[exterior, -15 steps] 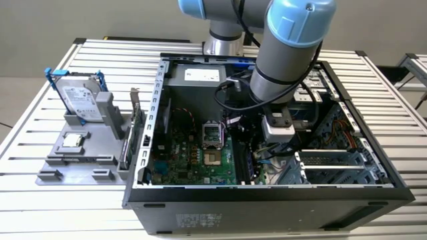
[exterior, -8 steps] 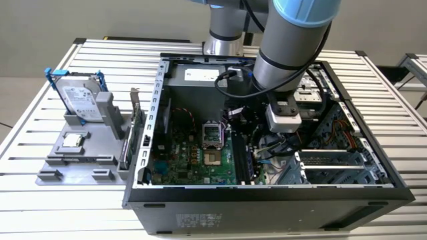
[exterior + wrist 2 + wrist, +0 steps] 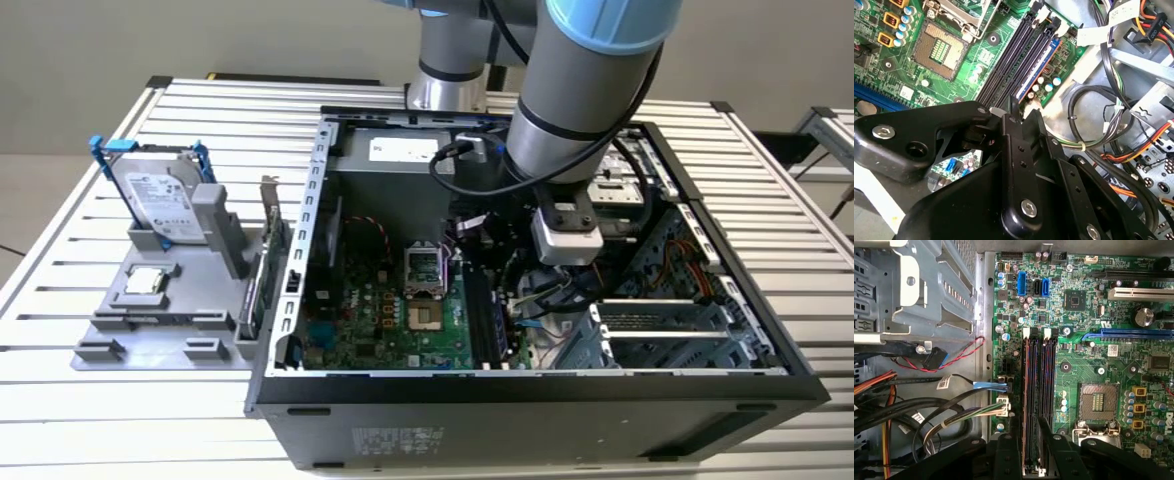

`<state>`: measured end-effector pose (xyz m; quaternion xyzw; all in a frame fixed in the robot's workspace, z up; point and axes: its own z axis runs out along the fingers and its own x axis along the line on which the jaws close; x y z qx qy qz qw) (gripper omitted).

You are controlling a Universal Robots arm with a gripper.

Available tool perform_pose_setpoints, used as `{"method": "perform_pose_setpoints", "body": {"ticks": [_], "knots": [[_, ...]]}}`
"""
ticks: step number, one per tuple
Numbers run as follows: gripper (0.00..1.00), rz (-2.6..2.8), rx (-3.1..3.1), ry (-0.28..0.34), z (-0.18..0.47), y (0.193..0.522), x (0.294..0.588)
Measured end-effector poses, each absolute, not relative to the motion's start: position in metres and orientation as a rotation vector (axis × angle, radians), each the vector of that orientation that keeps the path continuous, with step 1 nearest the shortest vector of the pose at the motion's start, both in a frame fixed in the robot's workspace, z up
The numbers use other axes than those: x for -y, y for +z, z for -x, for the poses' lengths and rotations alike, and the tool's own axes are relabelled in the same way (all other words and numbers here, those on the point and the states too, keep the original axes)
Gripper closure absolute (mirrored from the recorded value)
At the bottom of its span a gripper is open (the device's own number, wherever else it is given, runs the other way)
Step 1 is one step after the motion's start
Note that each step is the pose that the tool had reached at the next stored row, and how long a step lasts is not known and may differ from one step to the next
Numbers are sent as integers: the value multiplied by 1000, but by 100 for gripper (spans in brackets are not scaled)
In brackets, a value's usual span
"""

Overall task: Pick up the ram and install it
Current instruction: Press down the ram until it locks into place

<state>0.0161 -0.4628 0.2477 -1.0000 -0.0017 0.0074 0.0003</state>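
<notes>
Ribbed metal slats form the tabletop (image 3: 107,380) on which an open computer case (image 3: 534,390) lies, its near wall reaching almost to the table's front edge and a band of bare slats left free along the edge at the exterior view's left. Inside the case the robot arm (image 3: 581,90) reaches down over the green motherboard (image 3: 387,320), its claw (image 3: 1011,112) poised above the row of dark memory slots (image 3: 1046,390) that run beside the empty processor socket (image 3: 1098,401). In the second wrist view the ram (image 3: 1041,72), a thin blue-edged stick, stands in the slot nearest the board's edge, hard against a tangle of cables (image 3: 1089,125) and the case's grey metal framing, with little free room on that side. The claw's black fingers (image 3: 1016,130) sit open directly over the near end of the stick, not gripping it. Outside the case, toward the table's edge at the exterior view's left, a grey holder tray (image 3: 147,320) carries an upright hard drive (image 3: 167,205) and a small square silver chip (image 3: 144,282).
</notes>
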Motion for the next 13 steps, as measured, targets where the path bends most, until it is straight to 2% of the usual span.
{"method": "perform_pose_setpoints", "body": {"ticks": [3, 4, 13], "knots": [[0, 3141, 5, 23, -16, 248, 463], [100, 3141, 5, 23, -16, 248, 463], [100, 3141, 5, 23, -16, 248, 463]]}}
